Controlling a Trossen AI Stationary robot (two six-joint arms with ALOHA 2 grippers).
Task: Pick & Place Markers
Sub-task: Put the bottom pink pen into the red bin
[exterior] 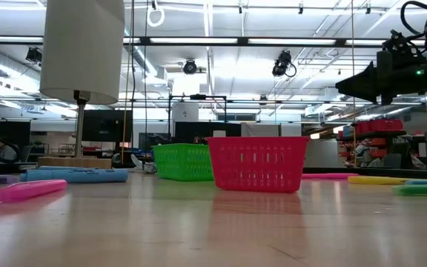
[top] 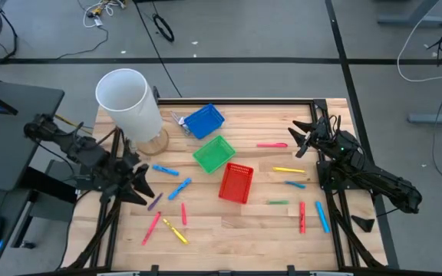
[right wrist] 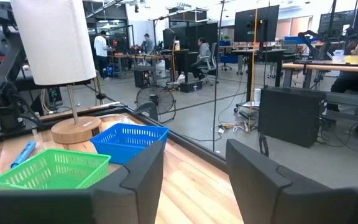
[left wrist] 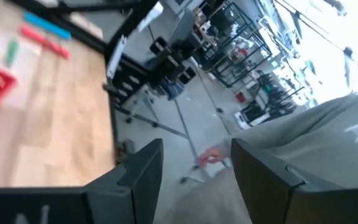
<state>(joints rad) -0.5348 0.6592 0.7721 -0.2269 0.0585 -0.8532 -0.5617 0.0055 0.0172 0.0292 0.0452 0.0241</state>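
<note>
Left moving, right idle before any pick: left gripper [top: 143,184] and right gripper [top: 299,136] spread, empty. Markers [top: 169,170] scattered just beside each. Next, judged: lowering onto one, pinching, carrying to a basket [top: 235,182].

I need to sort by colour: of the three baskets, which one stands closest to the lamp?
The blue basket. It stands right beside the lamp, while the green basket and the red basket lie farther toward the table's middle.
</note>
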